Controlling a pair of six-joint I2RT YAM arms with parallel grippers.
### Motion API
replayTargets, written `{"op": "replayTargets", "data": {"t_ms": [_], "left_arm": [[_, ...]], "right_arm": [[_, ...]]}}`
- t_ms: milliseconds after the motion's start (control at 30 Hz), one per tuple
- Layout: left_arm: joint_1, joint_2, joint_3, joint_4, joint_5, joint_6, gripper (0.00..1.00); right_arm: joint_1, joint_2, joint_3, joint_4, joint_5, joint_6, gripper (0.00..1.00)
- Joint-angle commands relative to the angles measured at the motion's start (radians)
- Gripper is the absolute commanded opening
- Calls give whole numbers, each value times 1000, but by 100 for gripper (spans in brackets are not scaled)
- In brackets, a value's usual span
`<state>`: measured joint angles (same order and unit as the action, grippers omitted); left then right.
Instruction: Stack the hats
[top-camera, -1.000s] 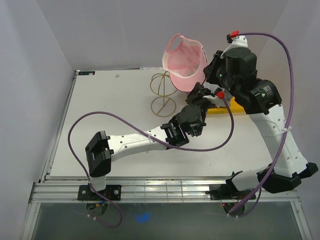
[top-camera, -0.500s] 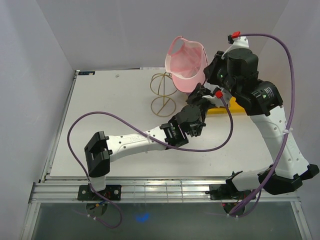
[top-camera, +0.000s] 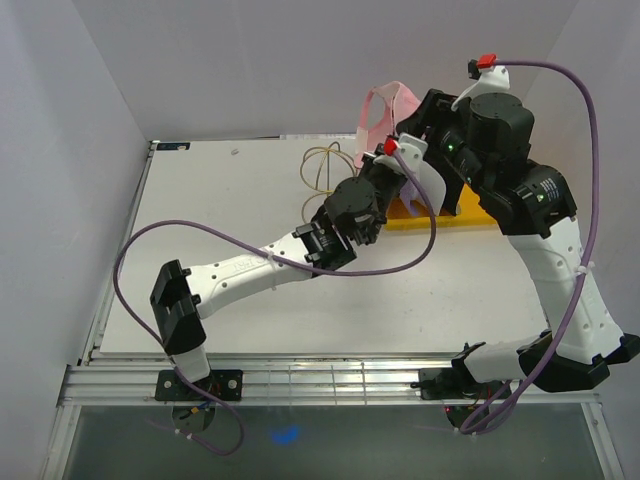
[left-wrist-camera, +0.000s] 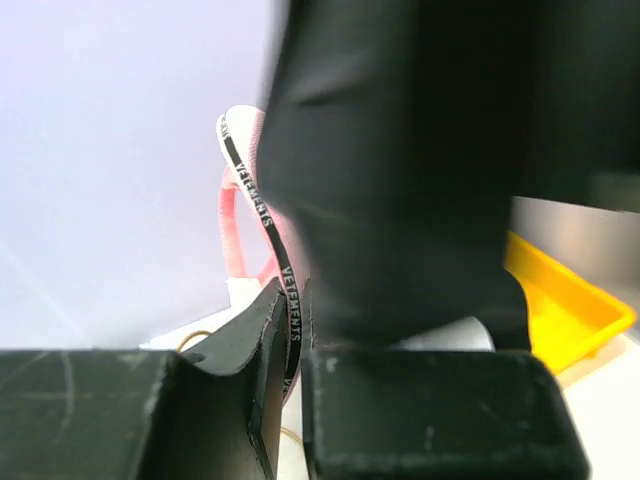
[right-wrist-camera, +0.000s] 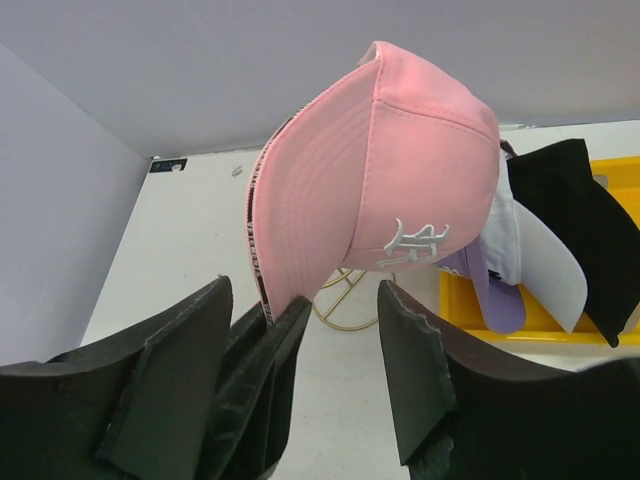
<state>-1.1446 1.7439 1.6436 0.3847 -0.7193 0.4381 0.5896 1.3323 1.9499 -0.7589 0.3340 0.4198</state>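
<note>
— Is there any writing on the pink cap (right-wrist-camera: 390, 170)?
— Yes. A black tape (left-wrist-camera: 262, 215) runs inside the rim with white capitals reading "VETEMENTS". The front has a white stitched logo (right-wrist-camera: 415, 240) of interlocked letters that I cannot spell out for certain.
— Where is the cap?
— It is up in the air above the worktop's (top-camera: 230, 190) far edge, right of the middle, near the gold wire stand (right-wrist-camera: 345, 305). The left gripper (left-wrist-camera: 292, 370) has its jaws clamped on the taped rim.
— And the right gripper (right-wrist-camera: 325, 330)?
— Its jaws are apart, with the crown above them, and they pinch nothing.
— What about the other caps?
— The white cap (right-wrist-camera: 540, 270), black cap (right-wrist-camera: 580, 230) and purple cap (right-wrist-camera: 495, 300) lie together in the yellow tray (right-wrist-camera: 560, 325) towards the far right corner. A dark label (right-wrist-camera: 170, 165) at the far left corner is too small to read.
</note>
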Motion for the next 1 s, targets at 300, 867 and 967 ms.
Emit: {"op": "replayTargets", "data": {"t_ms": [300, 867, 967], "left_arm": [[312, -201, 36, -208, 319, -683, 0], [609, -372, -405, -27, 475, -1492, 0], [643, -402, -516, 25, 485, -1588, 0]], "right_arm": [[4, -30, 40, 64, 102, -12, 81], [6, 11, -127, 73, 39, -7, 84], [4, 11, -153, 73, 30, -15, 84]]}}
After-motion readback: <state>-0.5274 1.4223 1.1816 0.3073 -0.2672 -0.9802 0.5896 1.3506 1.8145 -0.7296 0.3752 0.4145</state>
